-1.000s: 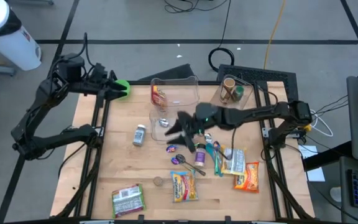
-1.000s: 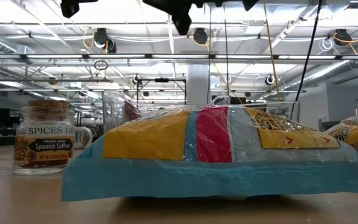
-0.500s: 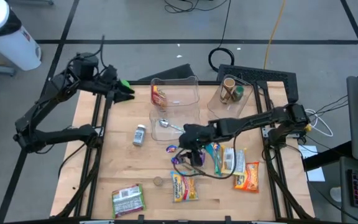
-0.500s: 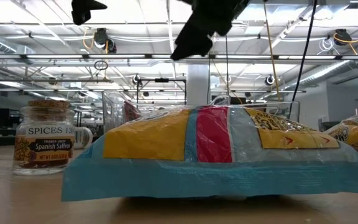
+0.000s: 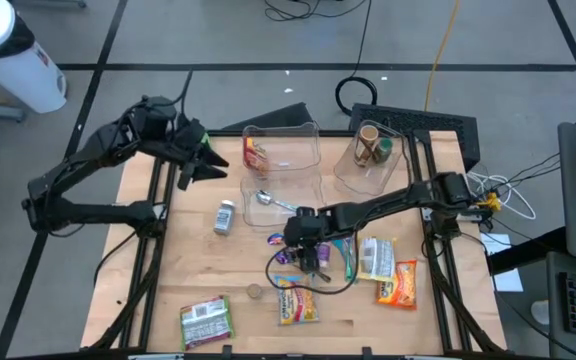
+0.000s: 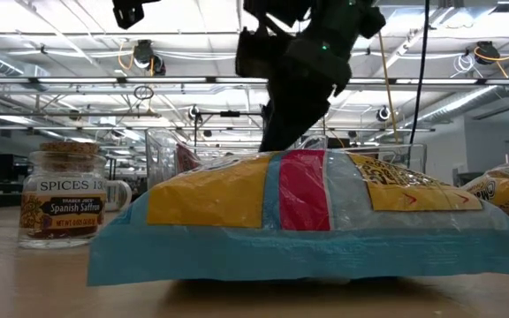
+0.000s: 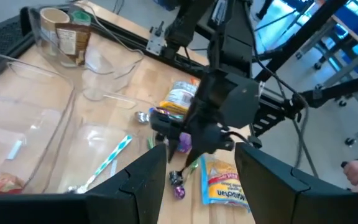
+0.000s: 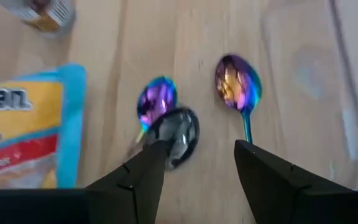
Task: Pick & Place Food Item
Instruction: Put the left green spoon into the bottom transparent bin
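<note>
Pale wooden worktop sits on a grey floor under a high industrial ceiling. Above its middle the right claw hangs open and empty over iridescent spoons, the yellow-and-blue snack bag just beside it. To do this well, I judge it should go down onto a spoon and grip it. Left claw waits open near the clear bin.

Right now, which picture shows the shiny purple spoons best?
The right wrist view: two rainbow-purple spoon bowls lie large on bare wood. The high view shows them tiny beside the right gripper, the left wrist view small, the low view not at all.
</note>
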You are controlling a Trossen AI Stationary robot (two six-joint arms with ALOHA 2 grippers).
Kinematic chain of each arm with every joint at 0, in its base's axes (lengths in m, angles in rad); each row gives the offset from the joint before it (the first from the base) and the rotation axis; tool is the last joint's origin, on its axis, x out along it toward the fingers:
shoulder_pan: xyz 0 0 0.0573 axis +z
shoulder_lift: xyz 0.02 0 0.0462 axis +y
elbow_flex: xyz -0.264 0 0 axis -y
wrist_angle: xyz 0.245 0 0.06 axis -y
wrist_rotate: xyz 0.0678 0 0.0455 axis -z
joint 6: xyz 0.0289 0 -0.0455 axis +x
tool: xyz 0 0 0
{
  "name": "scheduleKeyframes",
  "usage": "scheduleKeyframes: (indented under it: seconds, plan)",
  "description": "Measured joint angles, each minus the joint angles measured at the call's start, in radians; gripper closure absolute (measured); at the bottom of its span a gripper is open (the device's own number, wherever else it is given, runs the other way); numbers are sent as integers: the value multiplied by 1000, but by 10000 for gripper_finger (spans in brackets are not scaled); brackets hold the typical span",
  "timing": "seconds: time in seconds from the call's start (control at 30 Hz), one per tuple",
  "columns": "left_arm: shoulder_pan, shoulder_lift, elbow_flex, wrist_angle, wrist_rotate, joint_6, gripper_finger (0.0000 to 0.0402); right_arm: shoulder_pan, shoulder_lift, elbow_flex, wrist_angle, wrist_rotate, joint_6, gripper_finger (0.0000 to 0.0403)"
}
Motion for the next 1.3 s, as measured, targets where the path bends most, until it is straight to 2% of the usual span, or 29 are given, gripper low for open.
scheduleKeyframes:
  seconds: [0.17,0.3,0.57,1.07,1.3]
  plan:
    - [-53,0,0,0,-43,-5,202,-12,15,-1,-15,7,7,221]
    - [-84,0,0,0,-73,-4,202,-27,29,1,-16,73,8,227]
    - [-128,0,0,0,-111,-5,202,-57,50,3,-37,76,19,234]
    - [-154,0,0,1,-139,-3,202,-55,52,1,-29,74,15,237]
    - [-153,0,0,1,-158,-4,202,-45,93,0,-37,76,20,237]
